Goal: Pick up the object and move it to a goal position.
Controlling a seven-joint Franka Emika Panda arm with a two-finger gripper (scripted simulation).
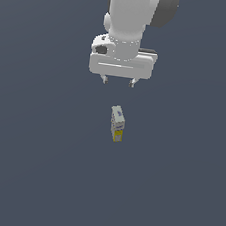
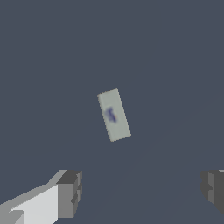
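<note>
Box: a small, long, whitish-grey box (image 1: 116,123) with a blue mark on top and a yellow end, standing upright on the table (image 1: 31,175), alone and untouched.
Box position: in the exterior view it stands just below the gripper, well clear of the fingers, its yellow end at the bottom.
Box angle: slightly skewed in both views, the long side of its top not square to the gripper.
Gripper: the gripper (image 1: 119,80) is spread wide and holds nothing; its two dark fingertips (image 2: 70,192) stand far apart in the wrist view, wider than the box is narrow.
Arm: the white arm (image 1: 130,16) hangs above the table with the gripper pointing down.
Step in hand: most likely the approach, before any grasp; the box is not yet between the fingers.
Next move: it calls for centring the gripper over the box, turning the wrist so the fingers face the long sides, then lowering and closing.
Goal position: no marker shows in either view.
</note>
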